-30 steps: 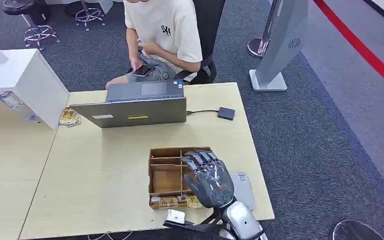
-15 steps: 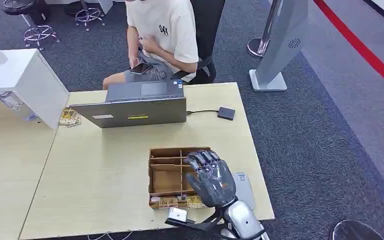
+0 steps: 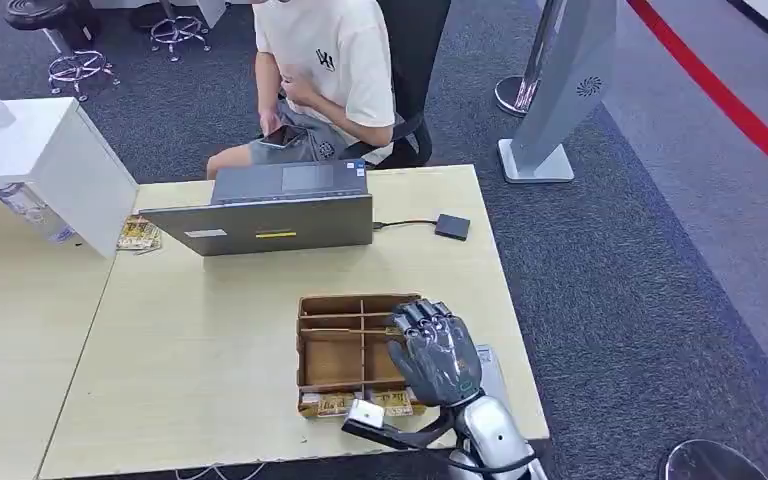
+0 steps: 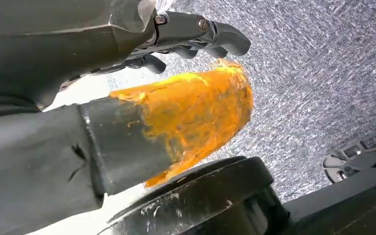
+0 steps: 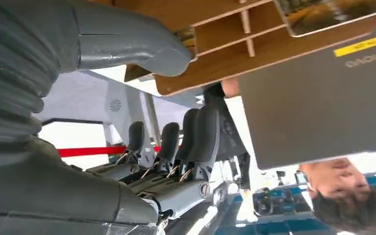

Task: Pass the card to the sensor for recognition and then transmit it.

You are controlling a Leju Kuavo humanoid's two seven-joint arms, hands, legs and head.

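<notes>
Above the right-hand compartments of the wooden tray (image 3: 332, 345): the right hand (image 3: 435, 352), palm down, fingers (image 5: 196, 132) spread apart from the thumb and pointing toward the tray's far wall, holding nothing. In the tray's narrow slot toward the far side, right-hand part: the card (image 3: 325, 404), standing on edge, apart from the front slot's few other printed ones (too small to read), long axis along the tray's front wall and so crosswise to the hand's fingers. Seems to be right at the fingertips, by the gap between thumb and fingers, so calling for no draw-back toward the tray's near edge before any pinch. Just beside the tray's right wall, partly hidden by the hand: a flat grey pad (image 3: 490, 375), judged to be the sensor, near enough for a short sideways carry afterwards. Well apart from the tray, over grey carpet: the left hand (image 4: 142, 88), orange-smeared thumb and dark fingers apart, nothing between them. Plainly the right hand's job, being directly over the tray. Beyond the tray's far wall: a laptop (image 3: 270, 215), and past that a seated person (image 3: 325, 70) with a phone. Step in hand, by judgement: reaching for the card, pick not yet made, 2 steps ahead (sensor pass, then handover).
</notes>
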